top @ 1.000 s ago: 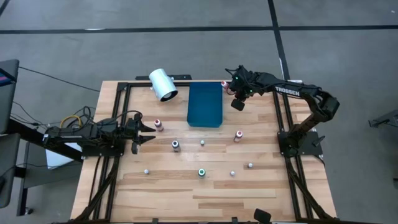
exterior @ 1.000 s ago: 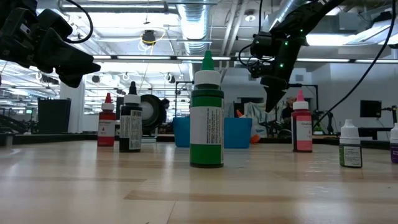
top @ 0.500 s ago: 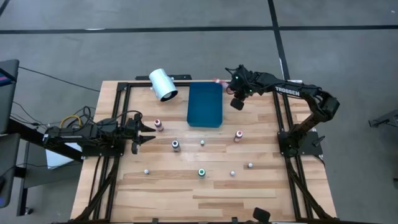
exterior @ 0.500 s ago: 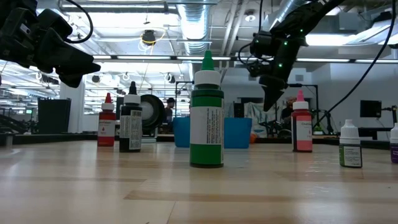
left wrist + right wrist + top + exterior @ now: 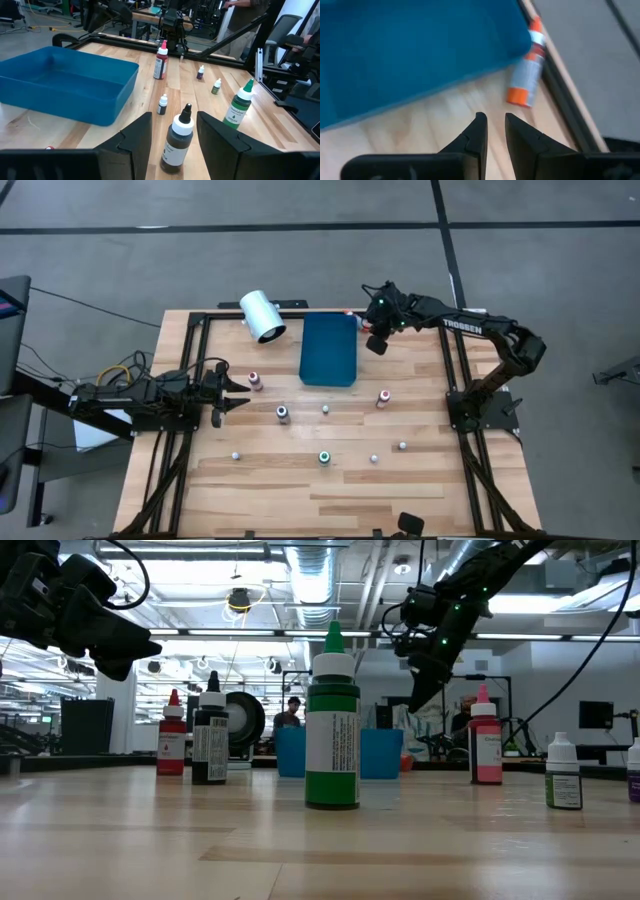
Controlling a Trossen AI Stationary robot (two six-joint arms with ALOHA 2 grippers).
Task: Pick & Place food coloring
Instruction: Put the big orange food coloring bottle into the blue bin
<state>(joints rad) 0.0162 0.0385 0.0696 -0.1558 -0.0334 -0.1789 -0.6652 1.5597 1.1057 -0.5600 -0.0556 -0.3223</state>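
Observation:
Several white-capped dropper bottles stand on their bases across the table: red (image 5: 254,381), dark (image 5: 282,413), pink (image 5: 383,397), green (image 5: 323,457) and small whitish ones (image 5: 402,446). An orange bottle (image 5: 527,75) lies on its side by the far right corner of the blue tray (image 5: 330,348). My right gripper (image 5: 370,340) hovers just short of that bottle (image 5: 350,311), its fingers (image 5: 481,130) a narrow gap apart and touching nothing. My left gripper (image 5: 240,393) waits open near the left edge, with the dark bottle (image 5: 177,137) ahead of it.
A large white cylinder (image 5: 262,316) lies on its side at the far left of the tray. The black frame rail (image 5: 570,100) runs along the far edge just behind the orange bottle. Bare wood lies along the near edge (image 5: 330,500). A person shows in the room beyond (image 5: 291,710).
My right gripper has moved a little toward the table's left and far edge, its tip slanting more to the left. The orange bottle, which was right beside the fingers, now lies farther left along the far edge, by the tray's corner.

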